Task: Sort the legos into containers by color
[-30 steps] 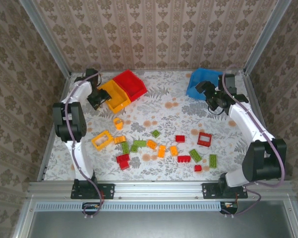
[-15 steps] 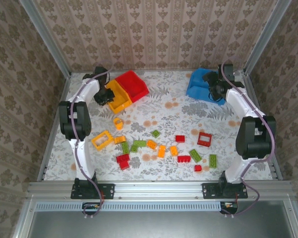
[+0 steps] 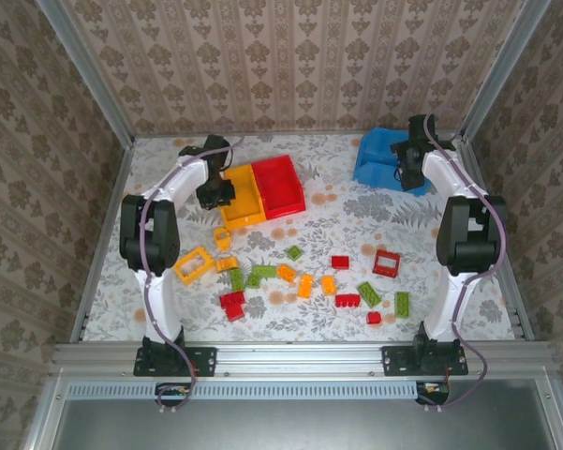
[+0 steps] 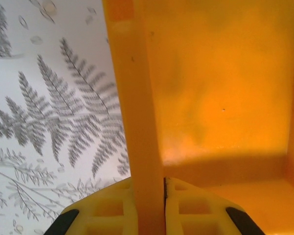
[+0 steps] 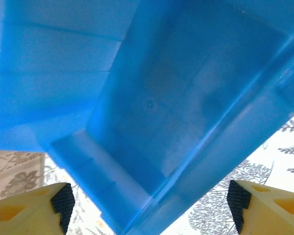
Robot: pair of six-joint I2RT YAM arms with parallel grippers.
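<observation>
My left gripper [image 3: 216,193] is shut on the left wall of the small yellow bin [image 3: 246,195]; in the left wrist view that wall [image 4: 137,112] runs up between my fingers [image 4: 107,210]. The small red bin [image 3: 279,186] touches the yellow bin's right side. My right gripper [image 3: 406,167] stands open at the larger blue bin [image 3: 379,157], with its fingers [image 5: 36,208] wide apart on either side of the bin's corner [image 5: 151,147]. Red, green and orange-yellow legos [image 3: 305,285] lie scattered across the front middle of the table.
A yellow square frame [image 3: 194,263] lies front left and a red frame [image 3: 386,263] front right. Green plates [image 3: 368,294] lie near the right arm's base. Patterned walls and metal posts enclose the table on three sides.
My left gripper has dragged the yellow bin, with the red bin beside it, right and toward the middle, turning them. My right arm has swung back to the blue bin's right side.
</observation>
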